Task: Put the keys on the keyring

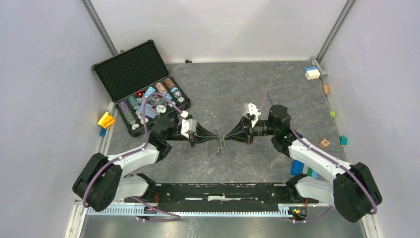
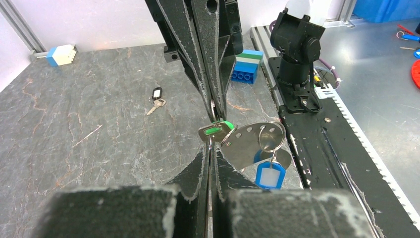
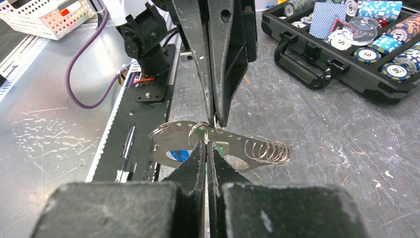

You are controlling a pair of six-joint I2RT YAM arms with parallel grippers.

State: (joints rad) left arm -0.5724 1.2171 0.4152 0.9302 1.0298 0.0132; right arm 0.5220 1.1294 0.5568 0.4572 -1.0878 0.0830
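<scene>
Tabletop (image 1: 223,84) of dark stone fills your top view. At its far left you see an open black case (image 1: 131,69) with chips (image 3: 369,53) in rows. Some toy blocks (image 1: 312,73) lie along the right edge.

Your two arms reach to the middle of the table and meet there tip to tip, above the surface. The left gripper (image 1: 216,138) comes from the left and the right gripper (image 1: 227,138) from the right. Both have their jaws pressed tightly together.

Between the tips hangs the keyring (image 2: 247,143), a flat shiny metal strip with holes and a wire coil (image 3: 270,148) at one end. The left jaws appear to pinch this strip at its edge. The right jaws are clenched on the green key (image 2: 213,131). In the right wrist view you can see a green sliver between its fingers (image 3: 190,168). The green key touches the keyring where the two grippers meet.

The blue key (image 2: 270,174) hangs below the keyring, and only its tag is clear. The black key (image 2: 157,97) lies alone on the table, well apart from the grippers.
</scene>
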